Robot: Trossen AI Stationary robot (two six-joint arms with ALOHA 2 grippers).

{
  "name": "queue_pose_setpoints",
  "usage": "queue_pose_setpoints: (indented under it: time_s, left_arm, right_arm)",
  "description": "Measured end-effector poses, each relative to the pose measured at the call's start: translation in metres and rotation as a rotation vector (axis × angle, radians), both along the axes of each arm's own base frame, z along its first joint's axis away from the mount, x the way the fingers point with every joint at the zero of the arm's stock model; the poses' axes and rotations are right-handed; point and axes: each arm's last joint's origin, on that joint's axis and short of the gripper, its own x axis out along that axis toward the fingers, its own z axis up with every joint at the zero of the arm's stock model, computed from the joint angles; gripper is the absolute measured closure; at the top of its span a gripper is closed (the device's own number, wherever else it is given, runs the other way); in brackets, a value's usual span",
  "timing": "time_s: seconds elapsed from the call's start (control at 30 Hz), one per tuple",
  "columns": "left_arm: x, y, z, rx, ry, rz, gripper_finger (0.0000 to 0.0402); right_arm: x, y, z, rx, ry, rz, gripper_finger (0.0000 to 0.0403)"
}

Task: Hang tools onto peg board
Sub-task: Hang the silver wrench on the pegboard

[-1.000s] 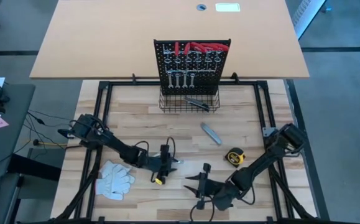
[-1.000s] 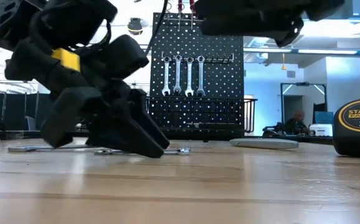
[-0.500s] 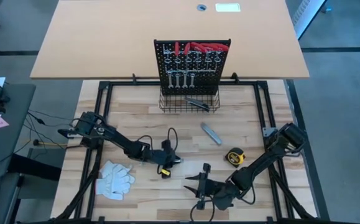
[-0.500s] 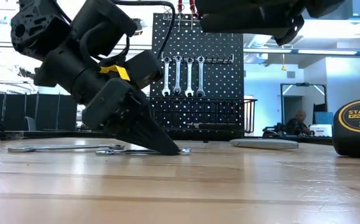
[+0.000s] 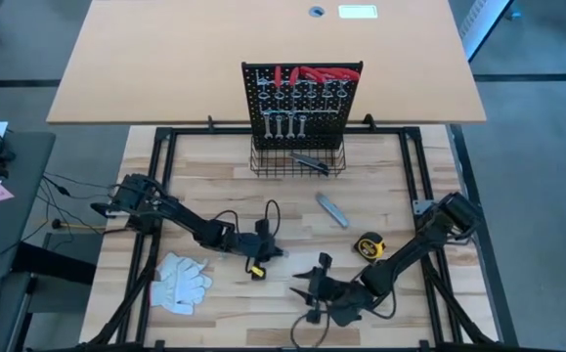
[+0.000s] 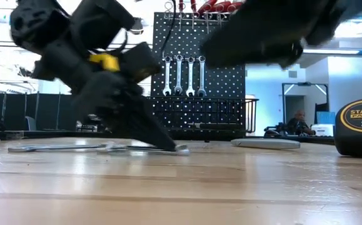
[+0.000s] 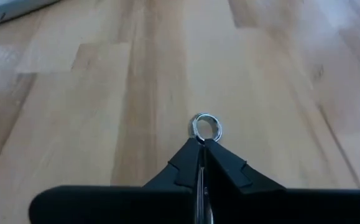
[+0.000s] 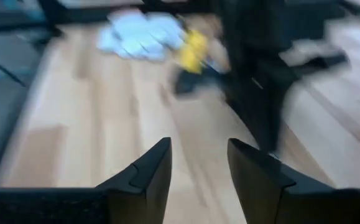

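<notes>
Silver and thin, a wrench (image 7: 205, 126) lies flat on the table (image 5: 224, 186) near its middle, and the left gripper (image 5: 275, 251) has its fingers (image 7: 186, 163) clenched on the shaft, only the ring end showing past the tips. In the low view the same gripper (image 6: 162, 142) tilts down with its tips at the wood. The right gripper (image 5: 309, 288) hovers near the table's front edge, jaws released with a plain gap between the fingers (image 8: 150, 168). The peg board (image 5: 302, 103) stands upright at the table's back edge, with red-handled pliers (image 5: 312, 73) along its top and a row of wrenches (image 5: 286, 124) lower down. A grey utility knife (image 5: 331, 209) and a tape measure (image 5: 369, 247) lie right of the table's middle; white gloves (image 5: 180, 283) lie near the front left corner
</notes>
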Motion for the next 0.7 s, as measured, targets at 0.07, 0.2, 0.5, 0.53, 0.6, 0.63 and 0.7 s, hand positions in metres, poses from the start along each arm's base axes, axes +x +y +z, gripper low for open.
queue_pose_setpoints:
  time_s: [0.07,0.2,0.5,0.53,0.6,0.63,0.7]
  left_arm:
    - [-0.003,-0.004,0.008,0.026,-0.012,-0.013,0.0397]
    - [-0.008,-0.012,0.019,0.049,-0.036,-0.029,0.0400]
    - [-0.013,-0.018,0.027,0.144,-0.040,-0.006,0.0401]
    - [-0.016,-0.018,0.028,0.165,-0.025,0.007,0.0401]
    - [-0.021,-0.018,0.033,0.205,0.002,0.029,0.0401]
    - [-0.024,-0.017,0.036,0.222,0.011,0.037,0.0401]
    - [-0.028,-0.018,0.042,0.235,0.016,0.046,0.0401]
  right_arm:
    - [0.002,-0.009,-0.006,0.013,0.049,-0.038,0.0211]
    - [0.012,-0.026,-0.021,0.053,0.100,-0.083,0.0165]
    - [0.043,-0.067,-0.058,0.070,0.203,-0.058,0.0141]
    - [0.044,-0.070,-0.058,0.055,0.206,-0.059,0.0142]
    - [0.047,-0.076,-0.058,0.016,0.213,-0.050,0.0142]
    - [0.049,-0.079,-0.057,0.003,0.215,-0.047,0.0142]
    - [0.052,-0.086,-0.057,-0.006,0.228,-0.033,0.0142]
